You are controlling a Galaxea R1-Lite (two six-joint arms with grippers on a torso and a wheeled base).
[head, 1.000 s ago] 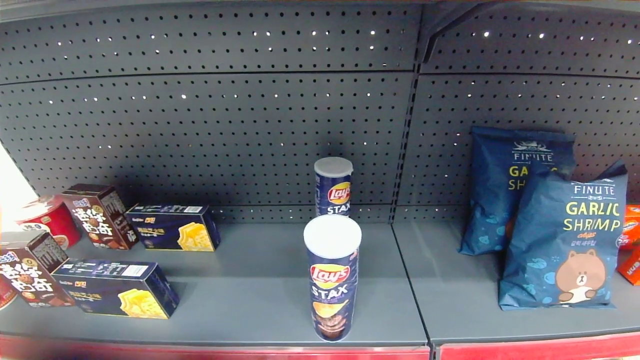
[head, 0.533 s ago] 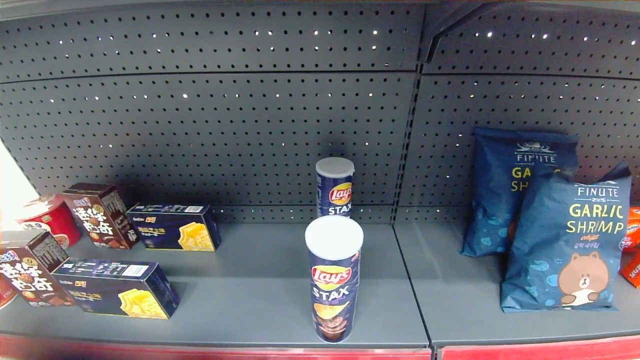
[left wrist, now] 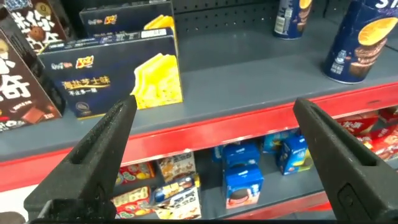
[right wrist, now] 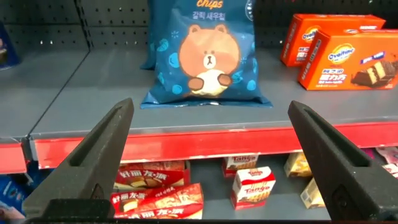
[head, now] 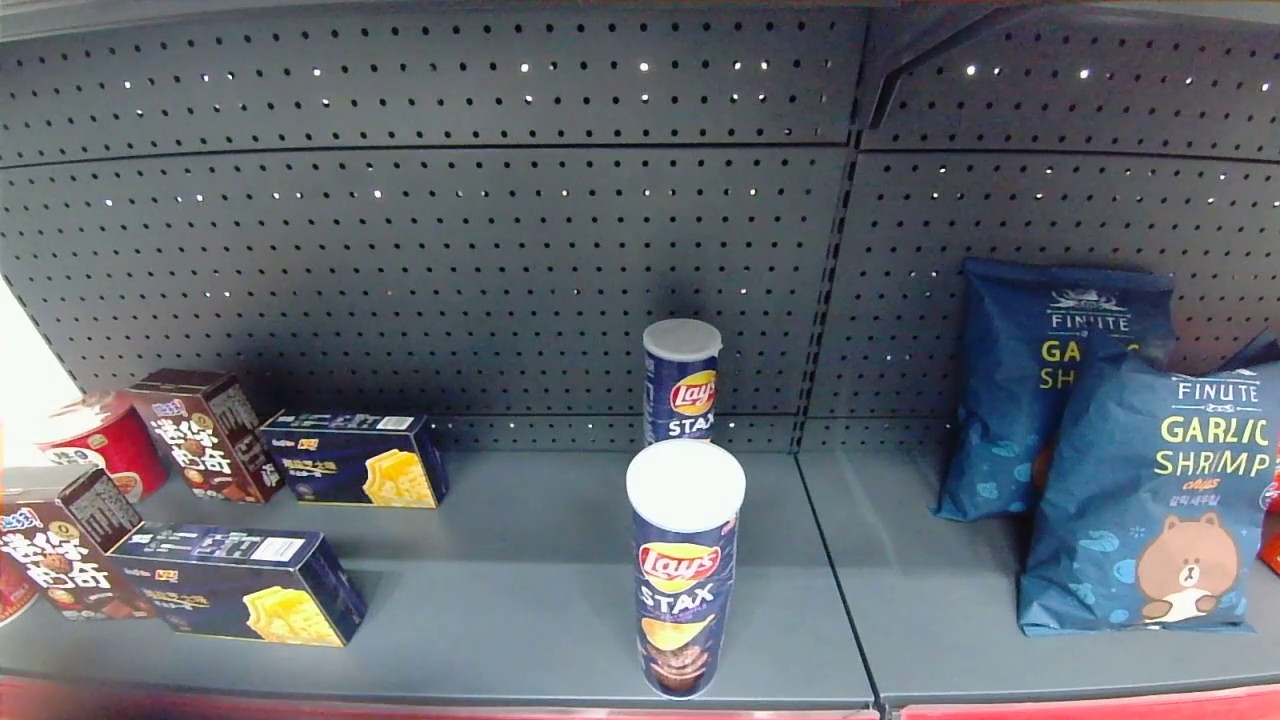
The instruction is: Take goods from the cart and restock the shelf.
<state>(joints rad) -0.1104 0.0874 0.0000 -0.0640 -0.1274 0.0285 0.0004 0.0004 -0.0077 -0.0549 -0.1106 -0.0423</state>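
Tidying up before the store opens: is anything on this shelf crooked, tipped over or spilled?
Nothing is spilled or tipped over. Both chip cans stand upright, one behind the other. Only the brown and blue boxes at the left look slightly askew, turned at an angle rather than squared up.

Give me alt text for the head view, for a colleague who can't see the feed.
An upright chip can stands near the front edge of a grey shelf, with a second can behind it near the pegboard back. At left sit snack boxes; at right stand two blue chip bags.
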